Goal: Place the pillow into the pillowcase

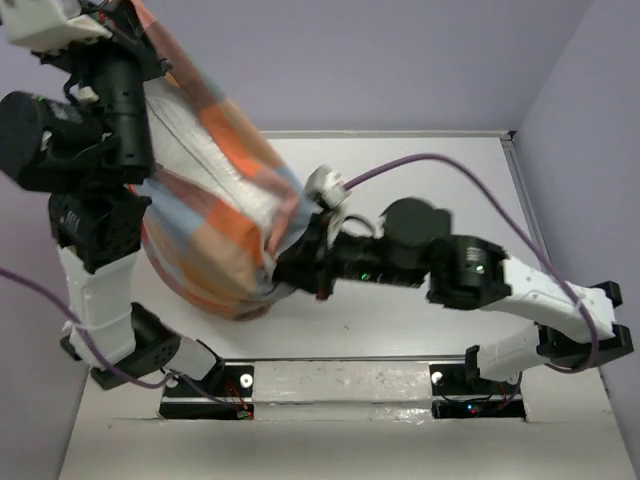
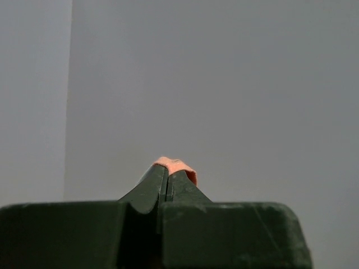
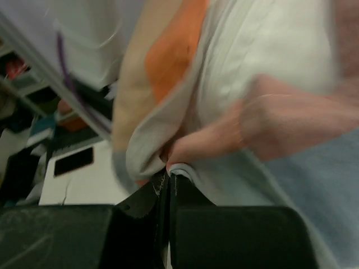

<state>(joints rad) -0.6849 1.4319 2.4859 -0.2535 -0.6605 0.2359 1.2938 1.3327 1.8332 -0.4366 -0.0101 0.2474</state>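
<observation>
The checked pillowcase point(image 1: 215, 250) hangs as a bulging bundle between my two grippers, in the air above the table, with the white pillow point(image 1: 195, 135) showing in its open side. My left arm is raised high. In the left wrist view my left gripper point(image 2: 169, 171) is shut on an orange fold of the pillowcase point(image 2: 178, 165). My right gripper point(image 1: 287, 268) reaches in from the right at the bundle's lower edge. Close up, the right gripper point(image 3: 170, 175) is shut on the pillowcase hem point(image 3: 196, 174), and the pillow point(image 3: 269, 45) fills the view beside an orange check point(image 3: 174, 50).
A purple cable point(image 1: 440, 165) arcs over the white table point(image 1: 420, 200) above my right arm. A purple wall stands along the table's right edge point(image 1: 520, 190). Shelves with clutter point(image 3: 28, 117) show beyond the table in the right wrist view.
</observation>
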